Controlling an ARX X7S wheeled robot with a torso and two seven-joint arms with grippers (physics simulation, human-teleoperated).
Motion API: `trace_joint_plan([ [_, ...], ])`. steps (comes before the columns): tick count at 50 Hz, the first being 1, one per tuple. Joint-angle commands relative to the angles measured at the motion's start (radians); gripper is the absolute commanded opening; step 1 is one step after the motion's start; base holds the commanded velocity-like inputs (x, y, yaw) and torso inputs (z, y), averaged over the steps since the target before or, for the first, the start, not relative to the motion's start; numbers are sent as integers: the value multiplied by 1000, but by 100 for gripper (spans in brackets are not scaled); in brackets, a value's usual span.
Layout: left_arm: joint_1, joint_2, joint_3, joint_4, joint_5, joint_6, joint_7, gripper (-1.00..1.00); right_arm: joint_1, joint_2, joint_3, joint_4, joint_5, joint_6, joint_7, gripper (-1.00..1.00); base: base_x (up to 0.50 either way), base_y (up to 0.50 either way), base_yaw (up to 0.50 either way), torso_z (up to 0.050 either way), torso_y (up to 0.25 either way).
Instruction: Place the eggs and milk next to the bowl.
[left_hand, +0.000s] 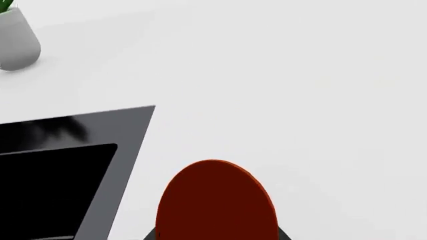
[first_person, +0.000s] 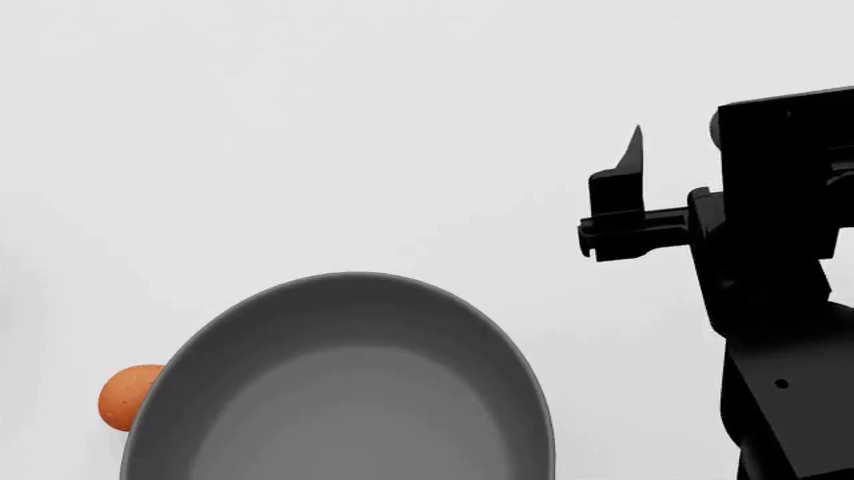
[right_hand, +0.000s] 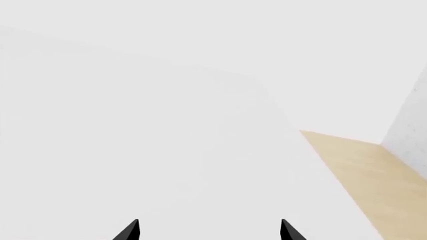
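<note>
Egg (left_hand: 217, 200) in left hand, grip unclear; bowl (first_person: 347, 390) and second egg (first_person: 130, 396) at near edge; right hand (right_hand: 210, 231) open, empty.

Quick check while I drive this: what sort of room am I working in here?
Probably a kitchen, rendered in a simulator. A white countertop carries a large grey bowl with an egg beside it, and the left wrist view shows a dark sunken sink and a potted plant. Wooden flooring shows beyond the counter edge.

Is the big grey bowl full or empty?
Empty. The head view shows the bowl's smooth grey inside bare; one egg lies outside, beside its rim.
</note>
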Motion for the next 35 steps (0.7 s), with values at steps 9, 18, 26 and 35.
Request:
trace_joint_plan([
  [9, 151, -96, -104, 197, -123, 41, 142, -100, -4, -19, 29, -10, -9, 3, -26, 100, 0, 0, 0, 0, 0],
  [18, 244, -154, -134, 271, -148, 99, 234, -100, 0, -19, 27, -4, -9, -2, -28, 100, 0, 0, 0, 0, 0],
  [26, 342, -210, -172, 335, -176, 139, 302, -100, -1, -17, 29, -16, -4, 6, -24, 100, 0, 0, 0, 0, 0],
  [35, 425, -246, -218, 379, -206, 169, 341, -100, -3, -14, 31, -26, 0, 10, -21, 100, 0, 0, 0, 0, 0],
])
